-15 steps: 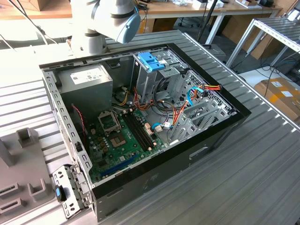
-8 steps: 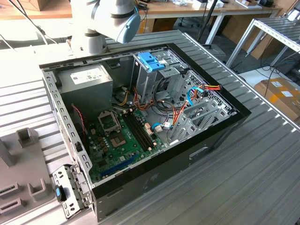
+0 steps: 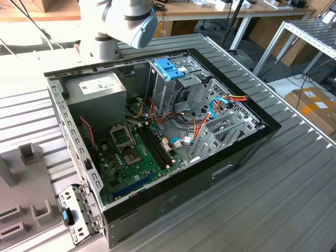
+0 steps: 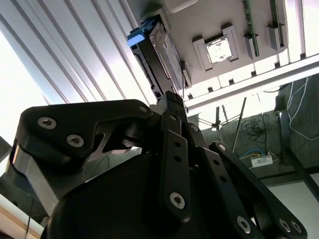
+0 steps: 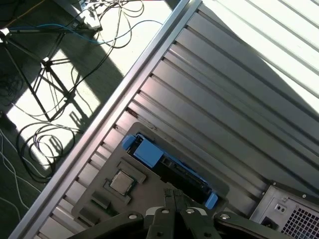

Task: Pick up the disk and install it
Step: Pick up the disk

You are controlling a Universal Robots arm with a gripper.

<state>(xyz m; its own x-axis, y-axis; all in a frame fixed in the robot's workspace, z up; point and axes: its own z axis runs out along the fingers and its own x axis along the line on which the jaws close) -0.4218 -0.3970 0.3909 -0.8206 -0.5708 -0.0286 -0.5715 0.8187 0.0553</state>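
Hand [image 5: 173, 195] hanging just above disk [image 5: 169, 167] in grey holder [image 5: 144, 196], fingers [image 4: 174, 149] pressed together, gripping nothing; clean pickup needing grip squared across blue-railed body.

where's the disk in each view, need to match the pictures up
Second wrist view: the disk sits in a slot of the grey holder, just beyond the gripper.
First wrist view: the disk sits in the same holder, close ahead of the gripper.
Exterior view: match by the ribbed metal table, the shared landmark; it also lies under the holder in both wrist views.
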